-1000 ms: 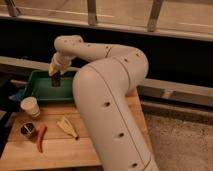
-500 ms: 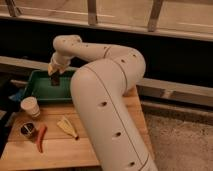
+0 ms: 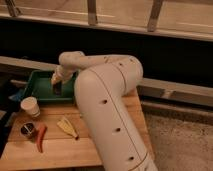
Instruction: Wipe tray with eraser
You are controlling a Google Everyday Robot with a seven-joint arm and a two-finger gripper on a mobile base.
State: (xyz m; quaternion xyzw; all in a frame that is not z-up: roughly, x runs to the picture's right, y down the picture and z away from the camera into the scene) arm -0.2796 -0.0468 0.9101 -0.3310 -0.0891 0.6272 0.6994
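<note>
While the arm (image 3: 107, 100) bulks across the middle of the view, it hides the right end of the tray (image 3: 37, 86), so that part cannot be checked. The table (image 3: 70, 152) carries the tray at its far left corner.

Tray: green, shallow, raised rim. It looks light and is not fixed down.

Cup (image 3: 30, 106): white, upright, just off the tray's near edge. Carrot (image 3: 41, 137): well clear of the tray, toward the camera.

Gripper (image 3: 56, 86): above the tray, near its middle. Fingers are pressed together, pinching the eraser (image 3: 57, 91), which hangs at their tip, still some way above the tray floor. There is no contact yet.

Risks, as judged:
- Too much downward force on a stroke could drag the tray across the table and into the cup, tipping it.
- A stroke run too long could jam the eraser against the rim and twist it out of the pinch.
- Too little pressure would leave the eraser skimming above the tray floor, wiping nothing.

Eraser: small dark brown-black block, flat-sided, held roughly upright. Its wiping face cannot be made out.
</note>
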